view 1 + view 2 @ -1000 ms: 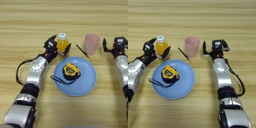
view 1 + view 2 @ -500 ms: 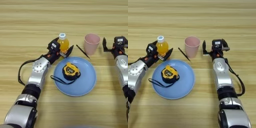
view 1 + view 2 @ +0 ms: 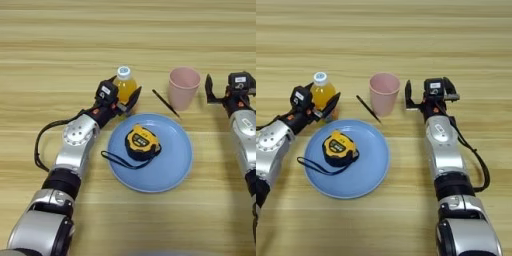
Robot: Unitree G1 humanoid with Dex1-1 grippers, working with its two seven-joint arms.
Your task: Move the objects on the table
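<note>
Bottle (image 3: 125, 86) stands just beyond the plate's (image 3: 175, 167) far-left rim, clenched between the fingers of the left gripper (image 3: 123, 95). Releasing it looks next. Tape measure (image 3: 142, 143) lies on the plate; right gripper (image 3: 426, 96) idles open beside the cup (image 3: 183, 87).

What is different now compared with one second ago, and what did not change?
The left gripper has moved a little toward the juice bottle, and its fingers have now closed around the bottle's lower part. It has not lifted the bottle. The bottle, the pink cup, the tape measure on the blue plate, and the thin black stick stayed in place. The right gripper stayed open beside the cup.
</note>
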